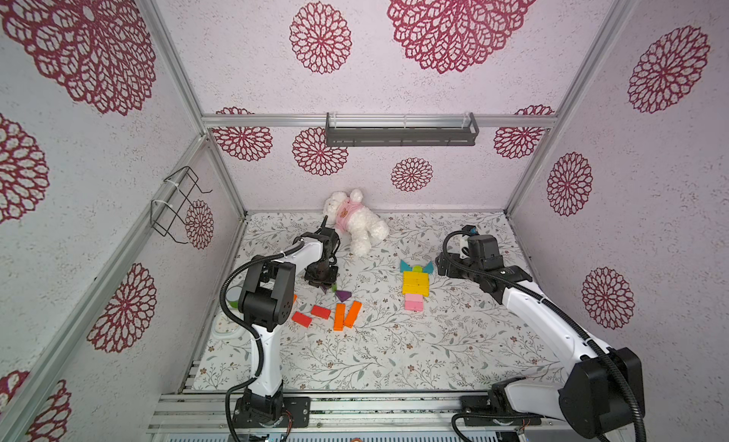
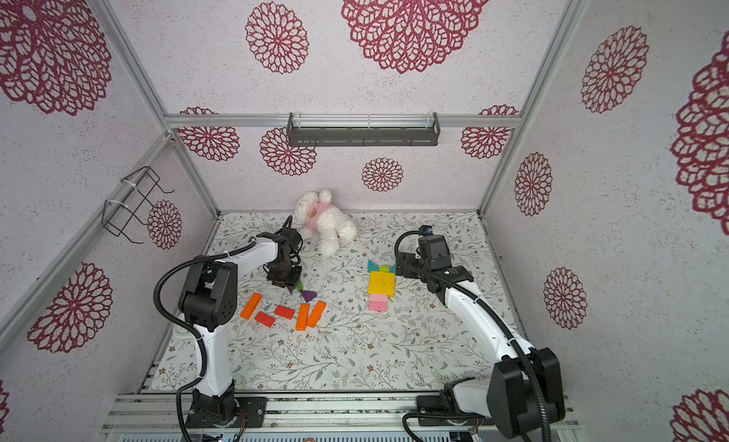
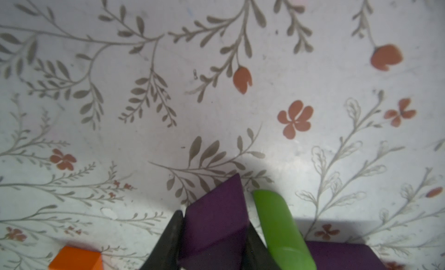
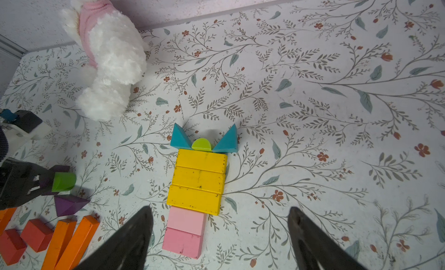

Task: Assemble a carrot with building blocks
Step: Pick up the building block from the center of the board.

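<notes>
flower-sprigged tabletop (image 1: 394, 353), in a booth papered with crimson rosettes: a block carrot lies part-built. at the left of the scene, the left gripper (image 3: 213, 235) is opening around a purple triangle (image 3: 216, 203), one finger at each flank. whether the block is clear of the surface cannot be told. a lime-green cylinder (image 3: 281, 227) lies just outside one finger, and a second purple triangle (image 3: 342, 254) sits just past it.

nearer the robot than that gripper lie the loose pieces: a lone orange bar (image 2: 251, 306), two red blocks (image 2: 285, 312) and a pair of orange bars (image 2: 303, 317) side by side.

between the two grippers, straight ahead of the right one, the figure lies flat. two teal triangles (image 4: 180, 139) flank a lime half-round (image 4: 201, 145), above three yellow bars (image 4: 198, 179) set edge to edge and two pink blocks (image 4: 185, 230). the right gripper (image 4: 219, 213) hovers to the right of the figure, jaws spread wide and holding nothing.

leaves and body look finished. a pointed tip seems to be what is left, and the triangle between the left gripper's fingers is the likely candidate.

around the scene, a wire rack (image 1: 177, 207) hangs on the left wall. a plush bear (image 1: 355, 223) sprawls beyond the left gripper by the back wall, and a grey shelf (image 1: 400, 134) is fixed above.
</notes>
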You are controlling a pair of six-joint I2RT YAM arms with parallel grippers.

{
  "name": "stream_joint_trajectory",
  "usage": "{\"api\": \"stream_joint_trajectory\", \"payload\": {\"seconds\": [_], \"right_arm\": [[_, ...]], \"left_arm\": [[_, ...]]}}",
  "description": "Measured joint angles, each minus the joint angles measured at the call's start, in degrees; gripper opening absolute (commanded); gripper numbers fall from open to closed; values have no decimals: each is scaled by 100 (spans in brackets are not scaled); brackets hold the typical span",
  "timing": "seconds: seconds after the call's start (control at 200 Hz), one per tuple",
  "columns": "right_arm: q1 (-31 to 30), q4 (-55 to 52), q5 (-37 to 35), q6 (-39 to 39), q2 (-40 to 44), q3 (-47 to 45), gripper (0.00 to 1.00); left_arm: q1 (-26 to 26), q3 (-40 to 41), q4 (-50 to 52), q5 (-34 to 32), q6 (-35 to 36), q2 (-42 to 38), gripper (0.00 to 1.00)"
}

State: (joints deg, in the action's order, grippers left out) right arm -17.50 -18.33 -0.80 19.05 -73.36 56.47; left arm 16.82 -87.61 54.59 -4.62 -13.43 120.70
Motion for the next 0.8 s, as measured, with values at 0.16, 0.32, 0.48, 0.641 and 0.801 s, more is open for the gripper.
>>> {"api": "stream_joint_trajectory", "payload": {"seconds": [0.16, 0.32, 0.48, 0.641, 0.801], "right_arm": [[0, 7, 2, -13, 0, -2, 89], [0, 7, 4, -28, 2, -2, 89], [0, 7, 7, -48, 76, -2, 89], [0, 9, 7, -50, 168, -2, 89], [0, 9, 7, -52, 173, -4, 89]], "left_arm": [[0, -31, -46, -105, 44, 39, 55], [0, -31, -133, -114, 85, 42, 38], [2, -13, -236, -127, 120, 46, 32], [7, 15, -264, -149, 116, 26, 32], [17, 31, -282, -203, 66, -2, 32]]}}
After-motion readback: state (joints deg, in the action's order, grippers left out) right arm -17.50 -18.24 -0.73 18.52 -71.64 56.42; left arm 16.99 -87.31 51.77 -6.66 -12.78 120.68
